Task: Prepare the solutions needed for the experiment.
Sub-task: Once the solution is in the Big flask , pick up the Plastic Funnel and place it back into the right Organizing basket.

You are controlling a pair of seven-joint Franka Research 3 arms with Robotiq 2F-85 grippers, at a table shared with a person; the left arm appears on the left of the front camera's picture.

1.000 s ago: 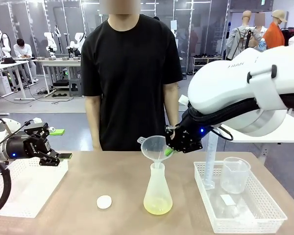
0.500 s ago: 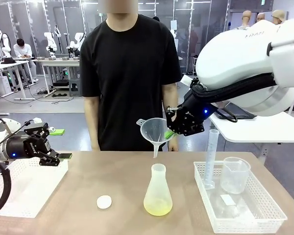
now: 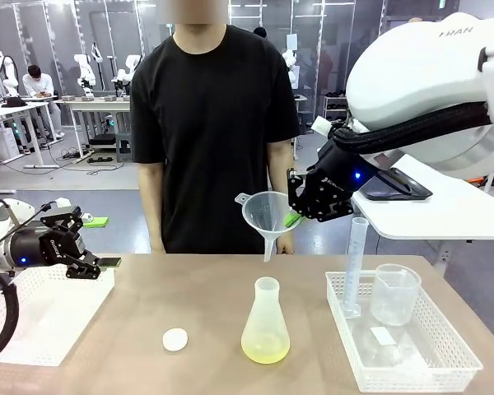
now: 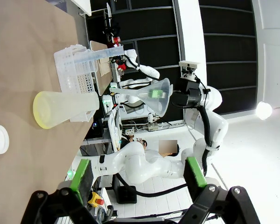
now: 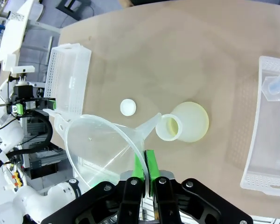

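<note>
A frosted conical flask (image 3: 265,324) stands mid-table with a little pale yellow-green solution (image 3: 264,351) in its bottom; it also appears in the left wrist view (image 4: 65,108) and from above in the right wrist view (image 5: 184,122). My right gripper (image 3: 292,219) is shut on the rim of a clear funnel (image 3: 267,218), held in the air above the flask with its spout clear of the neck. In the right wrist view the green pads (image 5: 151,169) pinch the funnel (image 5: 102,149). My left gripper (image 3: 109,263) hovers open over the left tray, nothing between its fingers (image 4: 82,174).
A white round cap (image 3: 174,339) lies left of the flask. A white tray (image 3: 432,359) at right holds a clear beaker (image 3: 394,294) and a tall measuring cylinder (image 3: 354,267). Another white tray (image 3: 41,317) sits at left. A person (image 3: 216,123) stands across the table.
My right gripper has lifted the funnel out of the flask's neck and raised it up and slightly right. The left arm has stayed still.
</note>
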